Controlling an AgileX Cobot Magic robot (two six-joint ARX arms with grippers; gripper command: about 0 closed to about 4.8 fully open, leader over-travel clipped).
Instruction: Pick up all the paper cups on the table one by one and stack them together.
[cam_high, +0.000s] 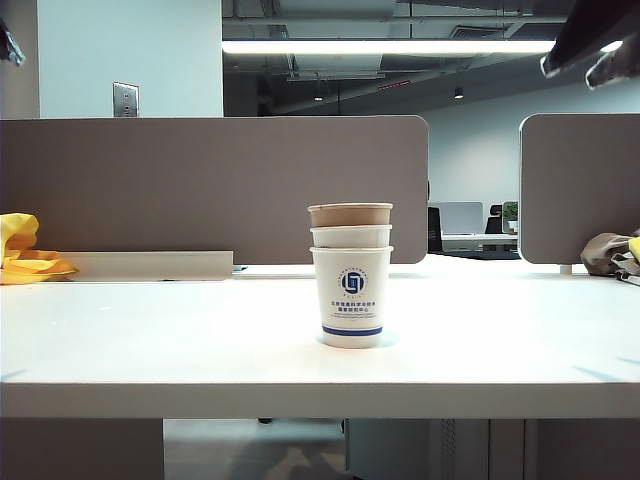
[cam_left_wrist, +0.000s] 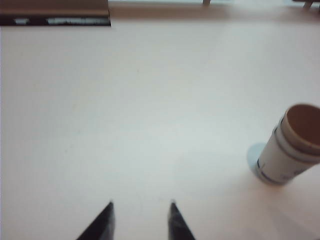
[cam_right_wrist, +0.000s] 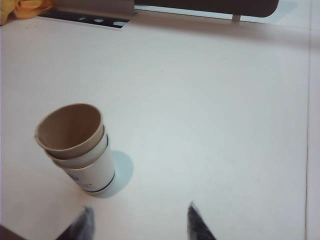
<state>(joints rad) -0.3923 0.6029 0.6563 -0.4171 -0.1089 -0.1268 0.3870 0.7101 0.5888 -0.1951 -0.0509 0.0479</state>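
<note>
Three paper cups stand nested in one upright stack in the middle of the table (cam_high: 150, 350). A white cup with a blue logo (cam_high: 351, 300) is at the bottom, a second white cup (cam_high: 351, 237) sits inside it, and the brown cup (cam_high: 350, 214) is on top. My left gripper (cam_left_wrist: 141, 204) hangs open above bare table, with the stack (cam_left_wrist: 290, 147) off to one side and well clear. My right gripper (cam_right_wrist: 140, 207) is partly open and holds nothing, and the stack (cam_right_wrist: 80, 145) stands a short way beyond one fingertip. The right arm's dark end (cam_high: 590, 45) shows high in the exterior view's top right corner.
Grey partition panels (cam_high: 200, 185) close off the back of the table. A yellow cloth (cam_high: 25, 255) lies at the far left beside a pale rail (cam_high: 150, 265). A grey-brown bundle (cam_high: 610, 255) sits at the far right edge.
</note>
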